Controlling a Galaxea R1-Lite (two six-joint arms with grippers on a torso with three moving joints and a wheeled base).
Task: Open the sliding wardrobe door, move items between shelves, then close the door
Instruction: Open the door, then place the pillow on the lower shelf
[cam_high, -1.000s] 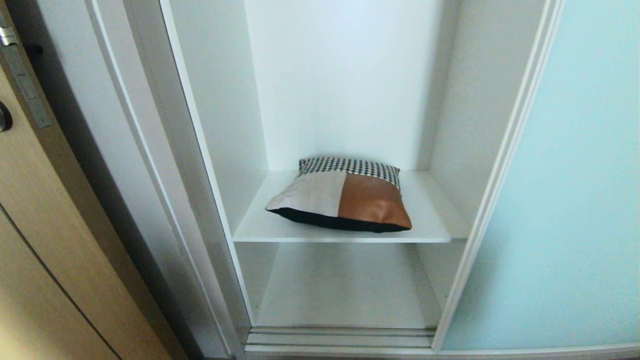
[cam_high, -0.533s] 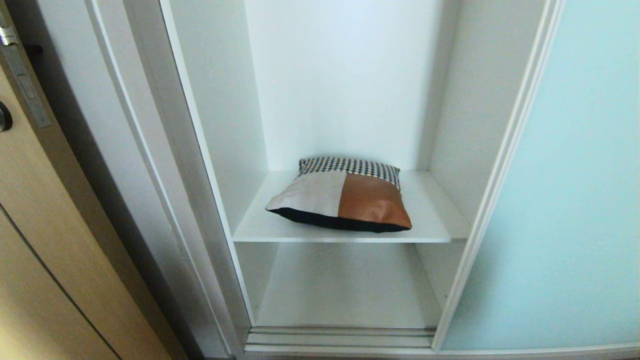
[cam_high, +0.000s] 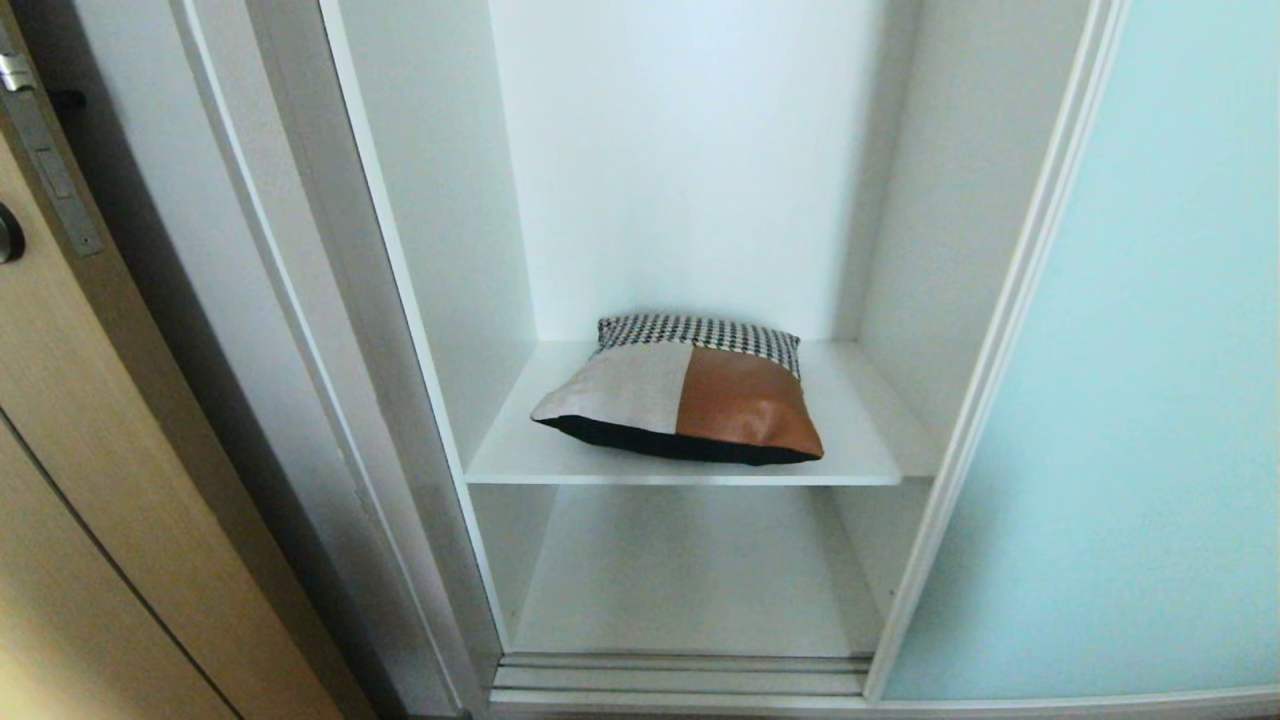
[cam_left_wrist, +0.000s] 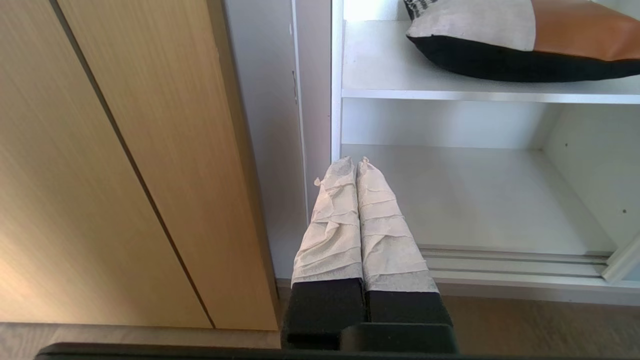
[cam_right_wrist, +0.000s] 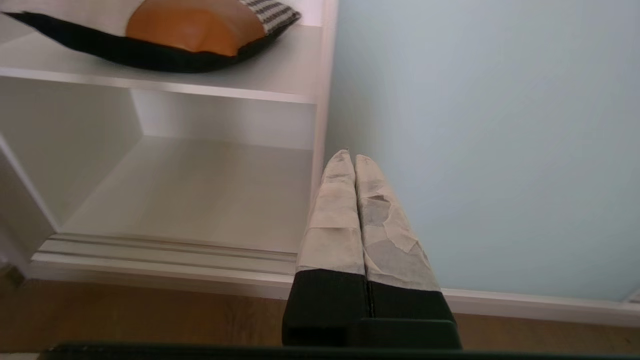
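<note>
Wardrobe bay with the sliding wardrobe door (cam_high: 1130, 400) drawn aside to the right, so the interior stands exposed. The cushion (cam_high: 690, 395) lies flat on the upper shelf (cam_high: 530, 455), slightly nearer its front edge than the back wall; the lower shelf (cam_high: 690, 580) beneath it carries nothing visible. The left gripper (cam_left_wrist: 356, 162) points toward the bay's left upright with its taped fingers pressed together and empty; the right gripper (cam_right_wrist: 348, 156) points at the door's frame edge, likewise closed on nothing. Risks, as judged from this layout: closed fingers would only push the soft cushion deeper rather than grasp it; a pinch on one corner could let it sag and catch the shelf lip on the way down; the door frame beside the bay narrows the right arm's approach and may be knocked. The tan wooden door (cam_high: 90, 480) crowds the left side. Neither arm appears in the head view; the bay's top, the door's far edge and any higher shelves are cut off.
</note>
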